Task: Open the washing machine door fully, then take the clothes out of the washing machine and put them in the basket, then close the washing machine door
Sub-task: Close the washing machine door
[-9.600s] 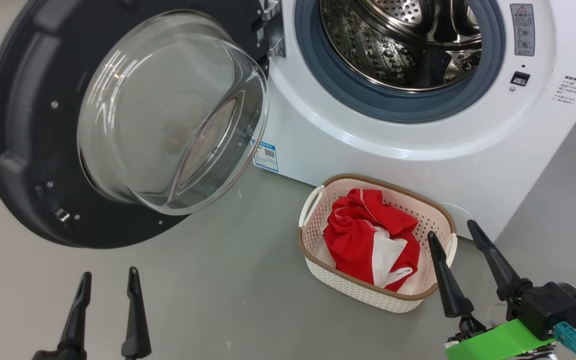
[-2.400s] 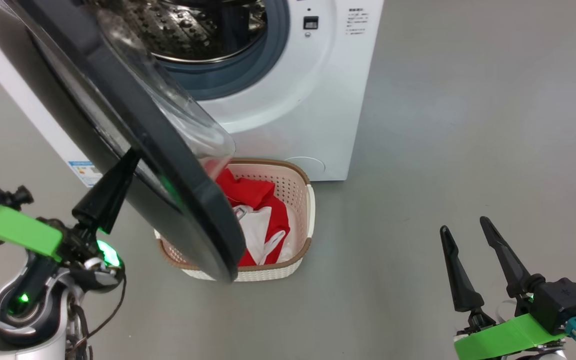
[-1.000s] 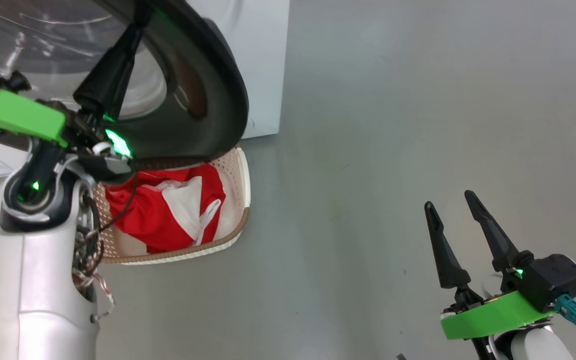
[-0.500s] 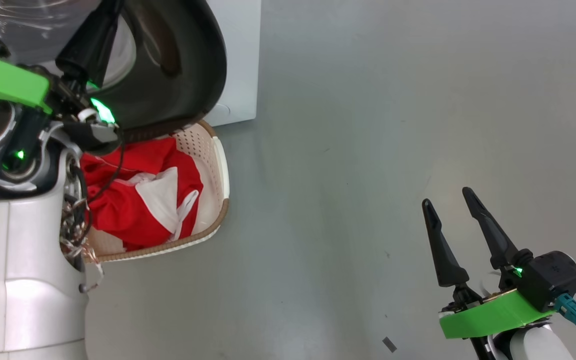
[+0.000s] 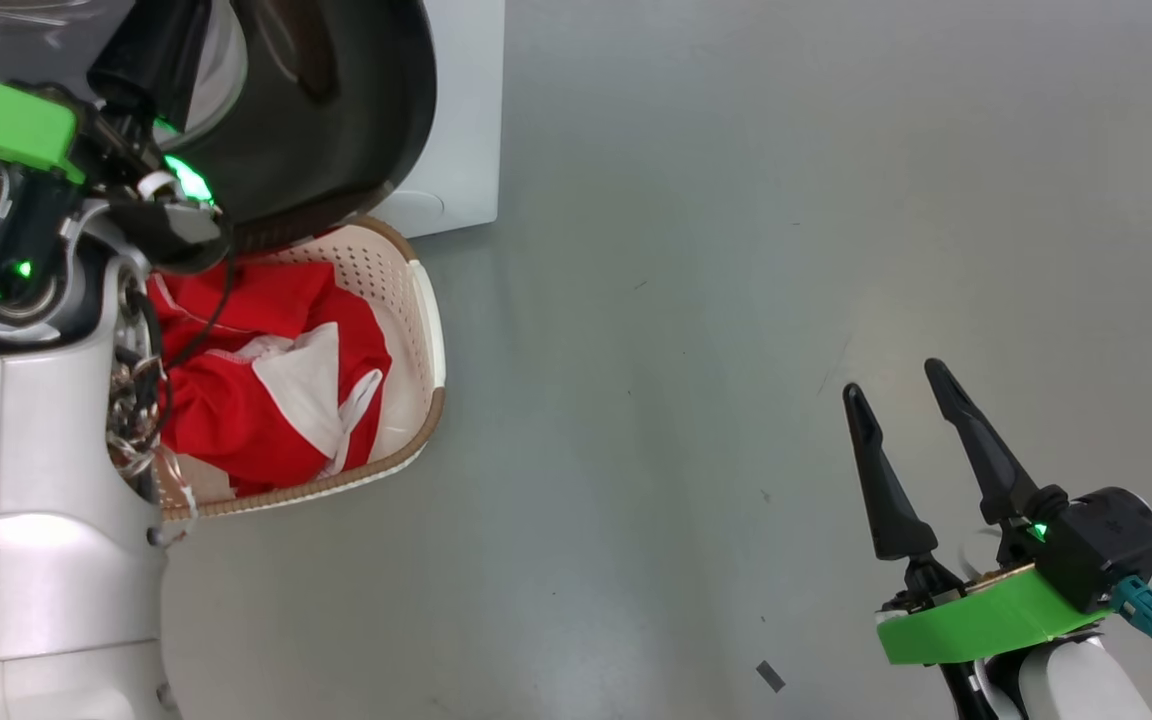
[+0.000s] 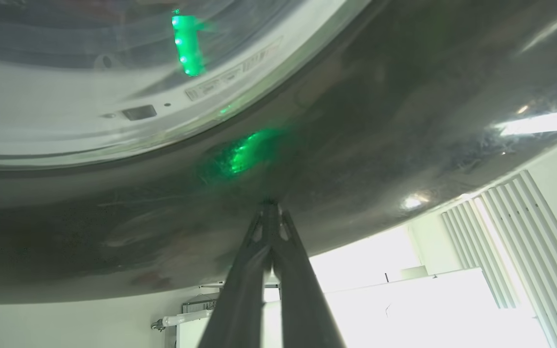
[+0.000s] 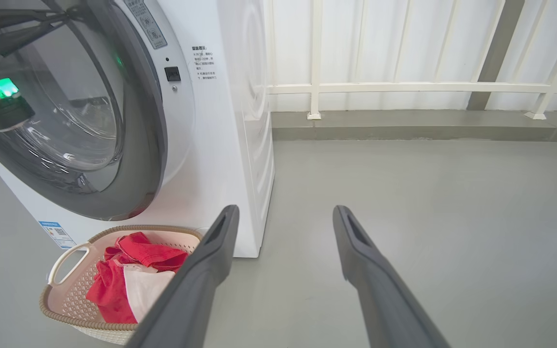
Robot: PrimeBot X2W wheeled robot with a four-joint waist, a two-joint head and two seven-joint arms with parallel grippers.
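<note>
The clothes (image 5: 266, 400) are in the basket (image 5: 426, 330), so the left gripper (image 6: 270, 212), jaws pressed together, leans on the washing machine door (image 7: 138, 121), which I think needs a firm push to click shut; the right gripper (image 5: 893, 378) hangs with jaws spread, holding nothing.

Glossy white forearm (image 5: 66, 560), loose cables (image 5: 136, 420), green bracket (image 5: 976, 620), black right end effector (image 5: 892, 378).

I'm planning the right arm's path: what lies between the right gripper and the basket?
Bare grey floor, seen in the head view, separates the open right gripper from the basket.
</note>
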